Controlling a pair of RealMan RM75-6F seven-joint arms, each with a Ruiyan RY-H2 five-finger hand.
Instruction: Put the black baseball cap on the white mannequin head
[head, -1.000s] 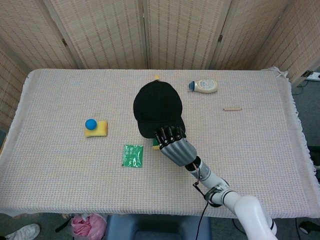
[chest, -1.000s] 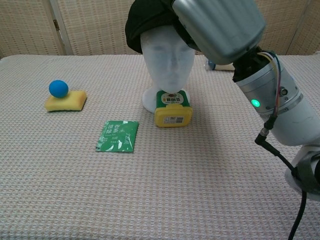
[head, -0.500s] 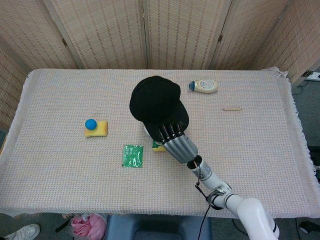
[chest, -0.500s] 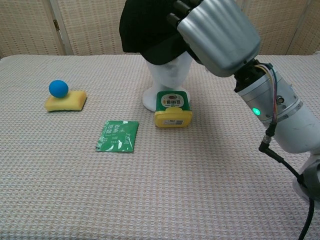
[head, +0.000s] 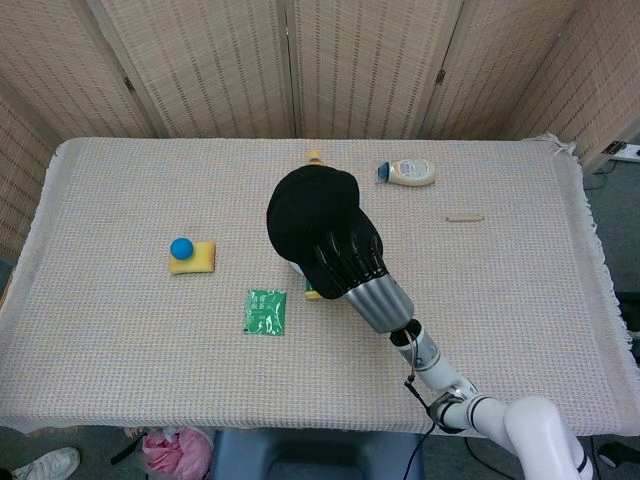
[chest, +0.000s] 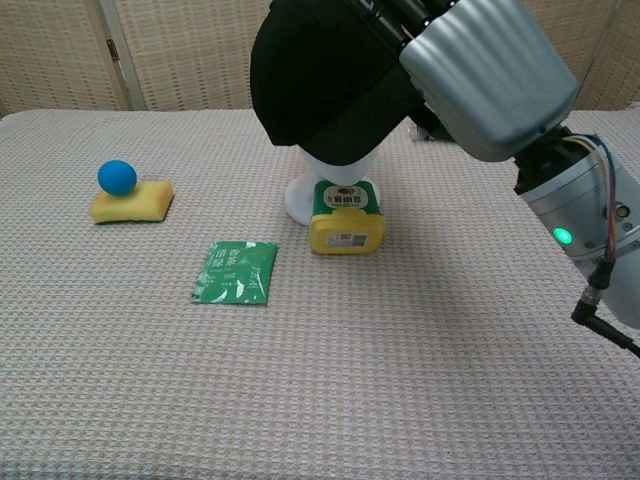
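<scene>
Chest view shows our right hand (chest: 490, 75) high at the upper right, its fingers clamped on the brim of the black baseball cap (chest: 325, 80), which hangs to the left of the hand and covers the face of the white mannequin head (chest: 337, 175); only the chin, neck and round base of the head show below the cap. Half a second ago the cap sat a little higher and more to the left, and one second ago the whole face was uncovered with the cap at the back of the head, so the cap has come forward and down over the face. In the head view our right hand (head: 365, 283) has shifted slightly to the right compared with the earlier pictures, and the cap (head: 315, 225) now reaches up and left from its fingertips; the mannequin head is almost fully hidden under the cap there. Below the hand and to its left, just in front of the mannequin base, stands a yellow and green container (chest: 346, 218). Further left of the hand lie a green packet (chest: 235, 272) and, well apart, a blue ball (chest: 117, 177) resting on a yellow sponge (chest: 131, 201); they have not moved. We do not see our left hand in either view.
</scene>
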